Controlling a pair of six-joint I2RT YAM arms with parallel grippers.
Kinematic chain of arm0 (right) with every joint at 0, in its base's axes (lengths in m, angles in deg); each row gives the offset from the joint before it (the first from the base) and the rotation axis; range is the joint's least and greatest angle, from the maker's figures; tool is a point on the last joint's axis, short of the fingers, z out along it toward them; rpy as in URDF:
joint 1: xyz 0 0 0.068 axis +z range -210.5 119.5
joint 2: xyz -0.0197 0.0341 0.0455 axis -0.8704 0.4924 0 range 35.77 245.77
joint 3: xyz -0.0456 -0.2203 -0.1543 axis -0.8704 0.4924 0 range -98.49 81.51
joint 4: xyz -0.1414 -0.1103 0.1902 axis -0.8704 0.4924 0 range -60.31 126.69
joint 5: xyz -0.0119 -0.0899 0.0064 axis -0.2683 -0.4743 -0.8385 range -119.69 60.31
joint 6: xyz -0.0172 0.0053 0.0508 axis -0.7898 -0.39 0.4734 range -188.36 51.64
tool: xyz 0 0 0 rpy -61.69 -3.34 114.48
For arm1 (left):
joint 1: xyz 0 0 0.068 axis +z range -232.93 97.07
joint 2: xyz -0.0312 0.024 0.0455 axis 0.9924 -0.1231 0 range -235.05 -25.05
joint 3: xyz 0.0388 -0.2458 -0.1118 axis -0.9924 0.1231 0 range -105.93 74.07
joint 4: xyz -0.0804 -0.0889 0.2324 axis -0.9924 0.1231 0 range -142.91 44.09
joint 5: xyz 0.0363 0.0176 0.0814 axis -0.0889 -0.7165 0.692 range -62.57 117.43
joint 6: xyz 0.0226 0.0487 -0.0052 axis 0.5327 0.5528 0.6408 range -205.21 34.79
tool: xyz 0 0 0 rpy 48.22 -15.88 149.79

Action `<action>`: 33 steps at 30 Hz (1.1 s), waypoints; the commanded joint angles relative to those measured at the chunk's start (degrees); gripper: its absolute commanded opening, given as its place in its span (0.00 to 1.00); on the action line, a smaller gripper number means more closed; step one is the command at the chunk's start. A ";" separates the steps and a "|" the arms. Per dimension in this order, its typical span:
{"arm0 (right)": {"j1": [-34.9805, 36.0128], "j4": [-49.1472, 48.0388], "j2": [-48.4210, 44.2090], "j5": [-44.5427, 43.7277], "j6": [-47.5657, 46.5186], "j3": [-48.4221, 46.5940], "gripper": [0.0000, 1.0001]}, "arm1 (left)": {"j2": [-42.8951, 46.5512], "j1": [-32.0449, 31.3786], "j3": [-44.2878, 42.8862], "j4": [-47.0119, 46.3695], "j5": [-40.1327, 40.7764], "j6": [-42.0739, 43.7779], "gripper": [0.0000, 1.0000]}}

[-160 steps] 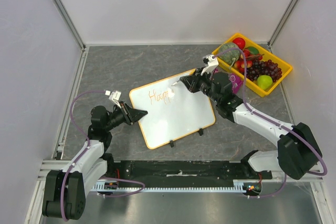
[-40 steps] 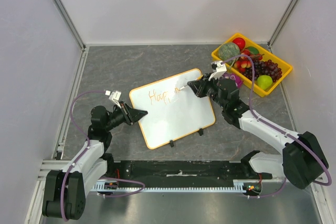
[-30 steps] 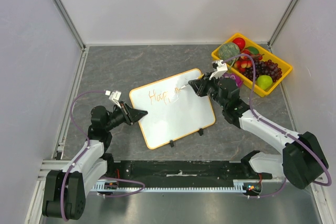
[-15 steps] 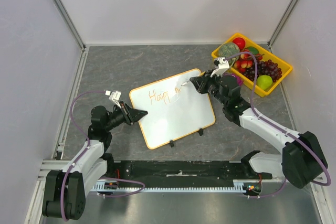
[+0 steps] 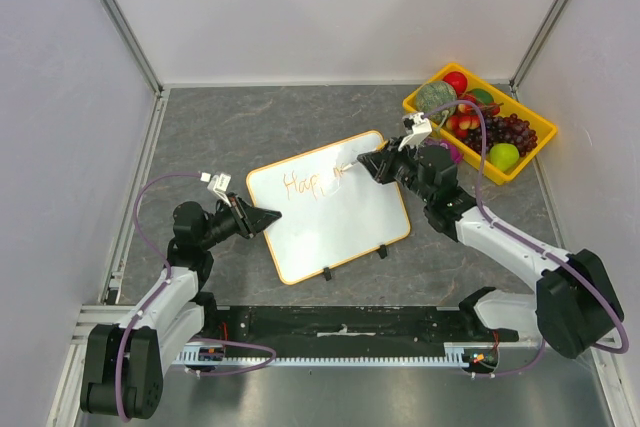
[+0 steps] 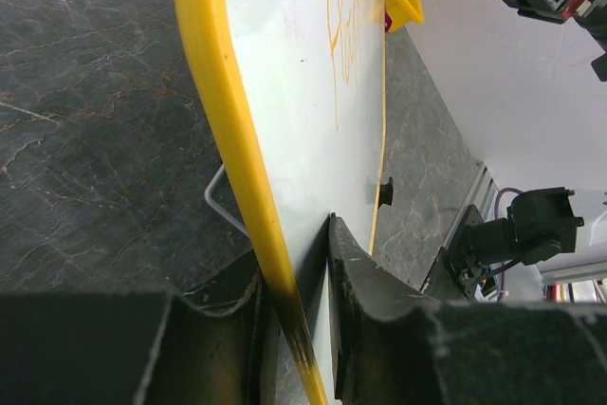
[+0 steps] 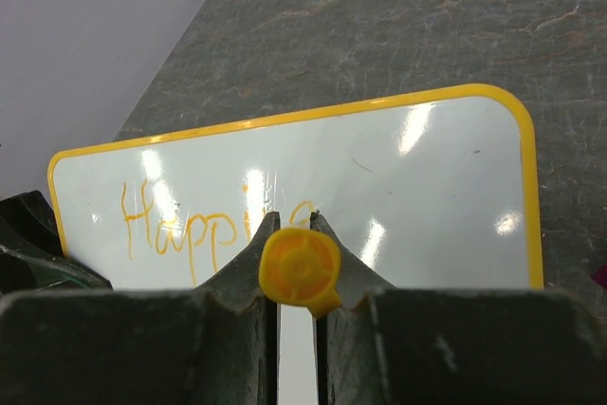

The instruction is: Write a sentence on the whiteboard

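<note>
From above, we see the whiteboard (image 5: 345, 227) sitting just left of the fruit tray (image 5: 527, 157). The left gripper (image 5: 262, 219) nips its edge farthest from the tray. At the left wrist, our narrowed jaws pinch the smooth yellow rim (image 6: 213, 92). We judge the board stiff, light and slippery, best held by its edge. At the right wrist, the right gripper (image 7: 292, 225) clamps an orange-capped marker (image 7: 300, 270) over the sentence (image 7: 180, 230).

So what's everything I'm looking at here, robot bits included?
whiteboard: one, white with a yellow rim, mid-table
writing: one orange word so far, "Happin", upper left of the board
marker: one, orange-capped, tip at the board
tray: one, yellow, far right corner
fruit: several, red, green and dark grapes, in the tray
table: one, grey marbled
left gripper: one, black, clamped on the whiteboard's left edge
right gripper: one, black, gripping the marker
</note>
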 commanded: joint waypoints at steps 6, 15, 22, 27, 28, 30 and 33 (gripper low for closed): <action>-0.07 3.30 -2.79 -0.72 -1.88 4.14 0.00 | -0.05 -0.32 0.34 -0.44 0.17 4.44 0.02; -0.25 4.18 -3.68 -3.97 -1.53 2.57 0.00 | -0.05 -0.32 0.34 -0.52 0.16 4.52 0.02; -0.86 5.14 -4.29 -5.38 -2.14 -1.39 0.00 | 0.03 -0.24 0.34 -0.52 0.17 4.52 0.02; -1.04 4.01 -5.17 -4.94 -1.62 -2.44 0.00 | -0.14 -0.32 0.34 -0.44 0.17 4.52 0.02; -1.13 3.92 -5.43 -4.94 -1.44 -2.62 0.00 | -0.06 -0.32 0.34 -0.44 0.17 4.52 0.02; -1.04 3.65 -5.79 -5.12 -1.35 -2.80 0.00 | 0.03 -0.32 0.34 -0.52 0.16 4.52 0.02; -1.21 3.74 -5.35 -5.82 -1.53 -3.23 0.00 | -0.05 -0.41 0.34 -0.52 0.08 4.44 0.02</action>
